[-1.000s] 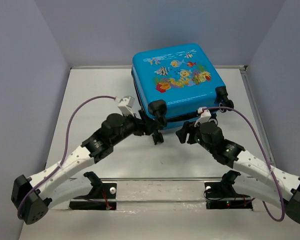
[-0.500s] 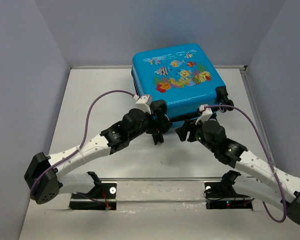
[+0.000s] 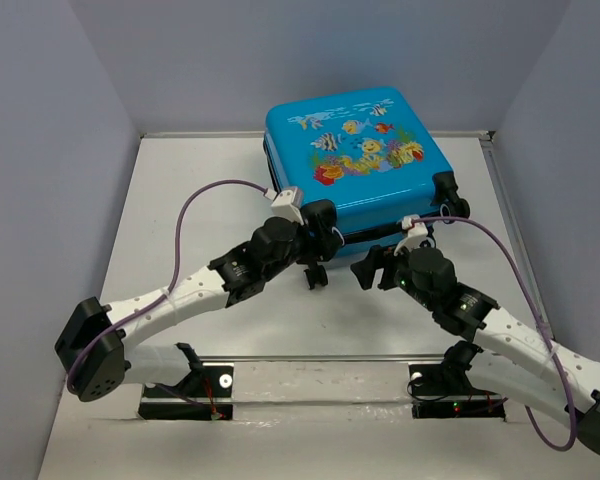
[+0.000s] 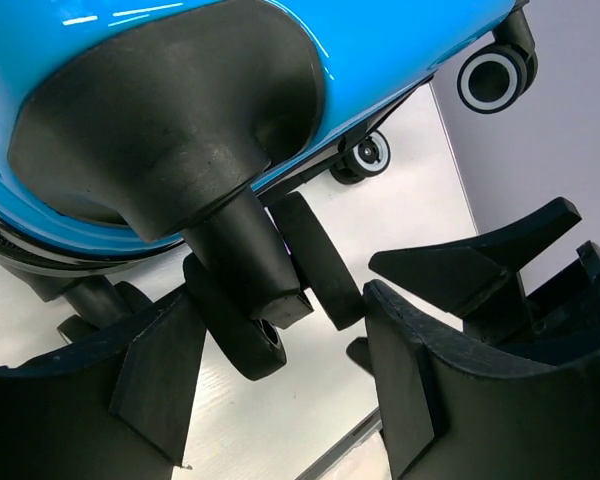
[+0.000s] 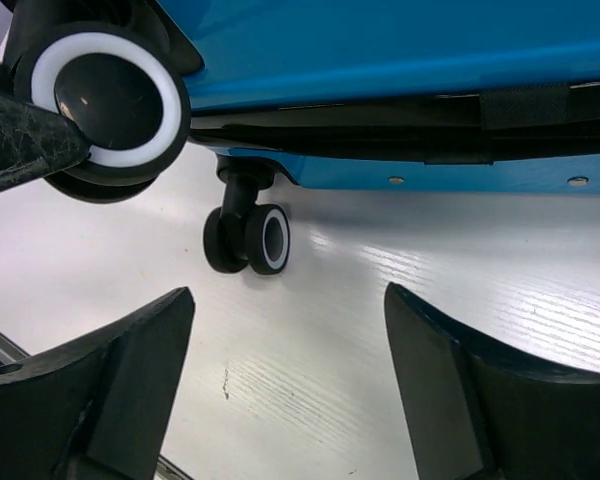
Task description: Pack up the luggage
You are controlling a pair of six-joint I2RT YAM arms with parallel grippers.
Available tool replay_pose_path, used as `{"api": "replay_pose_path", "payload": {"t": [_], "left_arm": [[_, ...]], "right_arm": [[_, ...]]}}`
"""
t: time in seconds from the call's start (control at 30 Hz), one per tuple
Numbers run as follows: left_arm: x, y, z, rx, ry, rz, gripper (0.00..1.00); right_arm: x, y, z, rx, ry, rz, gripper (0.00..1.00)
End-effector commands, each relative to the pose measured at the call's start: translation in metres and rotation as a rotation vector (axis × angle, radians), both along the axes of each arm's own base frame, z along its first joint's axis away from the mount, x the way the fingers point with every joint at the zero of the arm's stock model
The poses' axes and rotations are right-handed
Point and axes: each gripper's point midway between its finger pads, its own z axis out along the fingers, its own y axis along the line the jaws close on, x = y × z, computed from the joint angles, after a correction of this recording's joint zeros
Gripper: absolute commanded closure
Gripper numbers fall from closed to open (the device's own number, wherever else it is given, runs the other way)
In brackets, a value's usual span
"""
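— Start at the near edge. What are the arms doing?

— Both stretch forward over the white table [image 3: 180, 160] and angle inward, toward the wheeled end of the luggage [image 3: 352, 190].

— The left gripper [image 4: 280, 305]?

— Its jaws are spread. In the left wrist view a black caster [image 4: 242, 250] of the suitcase sits in the gap between the two fingers [image 4: 160, 370]. The caster's wheel meets the tip of the right-hand finger. Whether the other finger touches the wheel, I cannot tell.

— And the right gripper [image 5: 288, 300]?

— Released, jaws wide, with only tabletop between them. It hangs low, just in front of the suitcase's near edge. Beyond it a small twin wheel [image 5: 248, 240] stands on the table, and up to the left is a white-ringed wheel [image 5: 110, 100], close to the camera.

— Where does the luggage lie?

— Flat on the far half of the table, right of centre, with the fish print facing up and the wheels toward the arms. Its far edge is close to the back wall [image 3: 310, 60]. The two blue shells are together, with a dark seam between them.
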Motion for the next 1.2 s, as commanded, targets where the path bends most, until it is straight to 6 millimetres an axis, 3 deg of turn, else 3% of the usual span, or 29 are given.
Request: {"api": "replay_pose_path", "payload": {"t": [0.0,0.17,0.3,0.37,0.43,0.47,0.5,0.6,0.67,0.73,0.77,0.8,0.9,0.93,1.07,1.17], "left_arm": [[0.022,-0.008,0.026,-0.097,-0.084,0.070,0.39],[0.027,-0.011,0.018,-0.103,-0.063,0.093,0.17],[0.032,-0.011,0.016,-0.104,-0.057,0.120,0.20],[0.034,-0.011,0.017,-0.111,-0.053,0.132,0.16],[0.037,-0.011,0.016,-0.112,-0.052,0.146,0.25],[0.036,-0.010,0.016,-0.119,-0.051,0.150,0.38],[0.038,-0.008,0.017,-0.126,-0.056,0.164,0.63],[0.040,0.005,0.019,-0.126,-0.068,0.194,0.91],[0.043,0.018,0.022,-0.129,-0.074,0.218,0.94],[0.051,0.048,0.028,-0.155,-0.081,0.260,0.94],[0.053,0.061,0.021,-0.153,-0.072,0.271,0.94],[0.051,0.071,0.034,-0.192,-0.089,0.252,0.94],[0.061,0.111,0.048,-0.197,-0.129,0.321,0.94],[0.062,0.122,0.044,-0.167,-0.128,0.337,0.94],[0.059,0.131,0.042,-0.147,-0.127,0.314,0.94],[0.056,0.133,0.033,-0.121,-0.115,0.302,0.94]], "right_arm": [[0.000,0.003,0.005,0.017,-0.009,0.014,0.15],[0.000,0.006,0.000,0.006,0.006,0.026,0.12],[-0.001,0.007,0.000,0.011,0.009,0.032,0.12],[-0.001,0.007,-0.001,0.011,0.009,0.033,0.12],[-0.001,0.008,0.000,0.017,0.009,0.035,0.12],[-0.002,0.007,-0.003,0.015,0.015,0.033,0.12],[-0.002,0.006,-0.003,0.016,0.014,0.029,0.12],[-0.002,0.005,-0.007,0.010,0.020,0.024,0.12],[-0.001,0.008,-0.009,0.006,0.024,0.037,0.11],[-0.003,0.023,-0.012,0.013,0.043,0.102,0.11],[-0.003,0.030,-0.013,0.020,0.052,0.129,0.13],[0.002,0.039,-0.002,0.056,0.016,0.150,0.15],[0.008,0.054,-0.003,0.070,0.006,0.188,0.20],[0.013,0.059,0.006,0.085,-0.013,0.189,0.22],[0.019,0.075,0.020,0.099,-0.024,0.232,0.22],[0.021,0.074,0.024,0.105,-0.030,0.219,0.19]]}}
